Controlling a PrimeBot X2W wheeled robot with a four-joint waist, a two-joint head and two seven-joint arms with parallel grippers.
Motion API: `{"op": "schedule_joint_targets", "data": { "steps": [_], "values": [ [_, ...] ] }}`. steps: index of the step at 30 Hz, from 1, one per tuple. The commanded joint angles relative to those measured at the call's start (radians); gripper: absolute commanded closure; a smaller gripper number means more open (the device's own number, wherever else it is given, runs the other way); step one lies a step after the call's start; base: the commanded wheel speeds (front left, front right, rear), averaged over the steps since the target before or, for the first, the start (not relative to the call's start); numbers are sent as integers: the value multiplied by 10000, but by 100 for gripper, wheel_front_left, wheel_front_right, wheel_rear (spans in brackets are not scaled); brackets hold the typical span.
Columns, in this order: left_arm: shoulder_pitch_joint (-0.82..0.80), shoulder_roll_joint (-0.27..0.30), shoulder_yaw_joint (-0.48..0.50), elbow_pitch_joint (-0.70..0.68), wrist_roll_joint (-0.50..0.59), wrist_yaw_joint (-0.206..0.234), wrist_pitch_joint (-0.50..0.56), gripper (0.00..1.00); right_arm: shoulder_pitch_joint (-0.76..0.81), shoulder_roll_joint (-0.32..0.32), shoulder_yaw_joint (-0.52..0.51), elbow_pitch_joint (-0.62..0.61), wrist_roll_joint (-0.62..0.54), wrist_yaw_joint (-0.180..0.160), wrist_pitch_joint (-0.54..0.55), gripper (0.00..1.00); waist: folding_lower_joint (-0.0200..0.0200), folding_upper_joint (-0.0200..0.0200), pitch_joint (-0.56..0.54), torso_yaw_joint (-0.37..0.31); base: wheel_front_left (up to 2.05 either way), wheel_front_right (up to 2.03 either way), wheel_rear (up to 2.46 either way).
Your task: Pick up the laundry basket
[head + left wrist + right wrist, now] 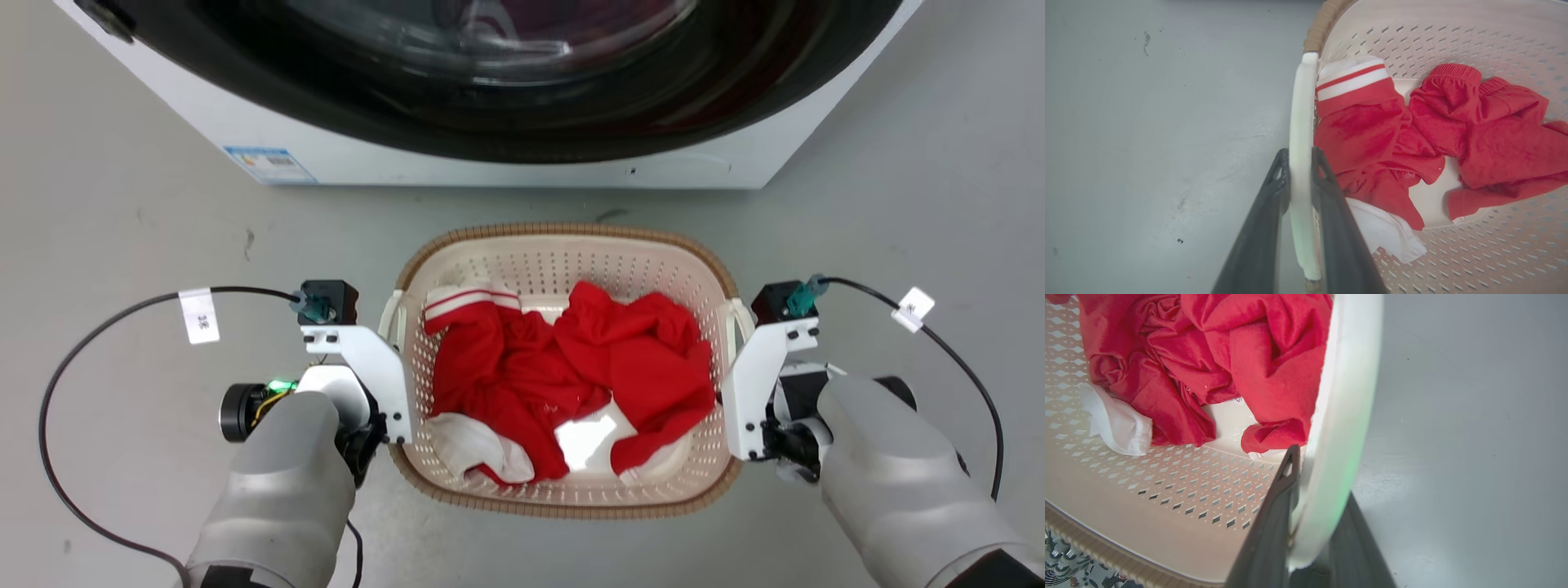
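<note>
The left claw [1300, 157] and right claw [1321, 473] clamp the white side handles [1301, 102] of the cream perforated plastic laundry basket [563, 233], likely light, stiff.

A cream-white perforated plastic laundry basket [571, 265], rounded-rectangular with a brown woven-look rim [563, 231], is sitting upright and level, mouth up, over the grey floor [122, 204], just in front of a white washing machine [490, 167]. It is holding a crumpled heap of red and white clothes [571, 359]. Its white side handles are being pinched between dark fingers: the left handle [1301, 114] by the left gripper [1299, 153], the right handle [1341, 408] by the right gripper [1318, 473].
</note>
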Motion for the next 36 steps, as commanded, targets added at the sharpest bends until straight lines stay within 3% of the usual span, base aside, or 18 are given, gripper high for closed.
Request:
{"op": "schedule_joint_targets", "data": {
  "steps": [1, 16, 36],
  "values": [
    [124, -26, -22, -35, -51, -29, 46, 100, 180, 17, 103, -95, 119, 35, 78, 100, 1, 0, -508, -40, 0, 0, 0],
    [1027, 59, -121, -31, -375, 24, 1030, 100, 1051, -79, 480, 61, 1253, 35, 664, 100, 1, 0, -2584, 28, 0, 0, 0],
    [1586, 26, -301, -32, -706, 90, 2401, 100, 1916, -86, 855, 339, 2142, 34, 1318, 100, 1, 0, -4340, 165, 0, 0, 0]
  ]
}}
